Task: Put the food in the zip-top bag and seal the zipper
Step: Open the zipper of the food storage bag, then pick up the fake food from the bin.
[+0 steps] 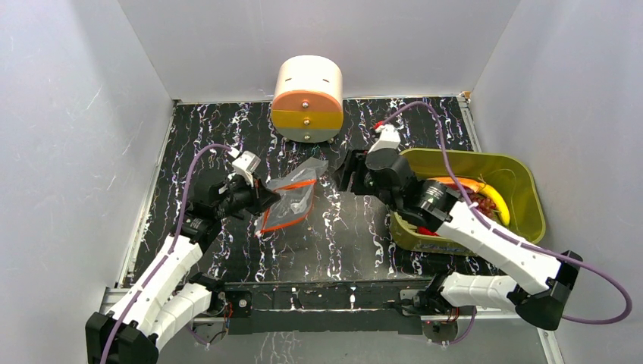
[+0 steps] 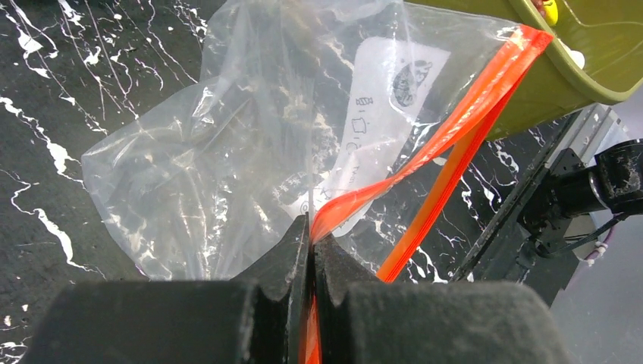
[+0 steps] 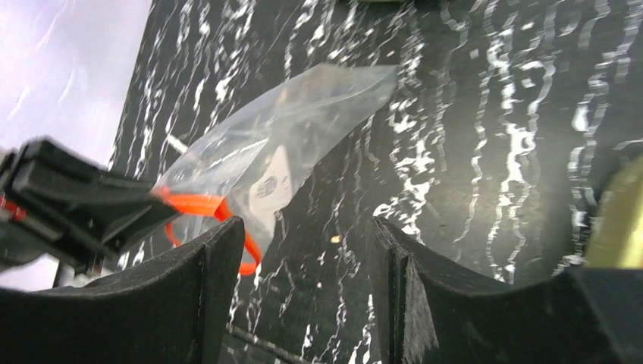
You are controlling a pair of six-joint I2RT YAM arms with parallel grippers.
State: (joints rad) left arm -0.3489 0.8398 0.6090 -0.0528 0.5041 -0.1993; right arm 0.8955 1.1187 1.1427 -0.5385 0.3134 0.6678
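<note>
crinkly clear plastic zip-top bag (image 1: 292,199): well left of the olive-green plastic bin (image 1: 531,191), looks empty. its narrow orange-red zipper strip (image 2: 455,129) is twisted and runs towards the bin, lips wide apart. left gripper (image 2: 311,246) is pinched tight on the middle of one lip's strip. right gripper (image 3: 303,250) is about half open, holding nothing, between bin and bag. small plastic toy food, incl. a yellow banana (image 1: 496,200), sits in the bin.

risks, our judgement: with a one-lip hold the mouth may sag shut, so dropped food glances off; a tug could slip the film free.
</note>
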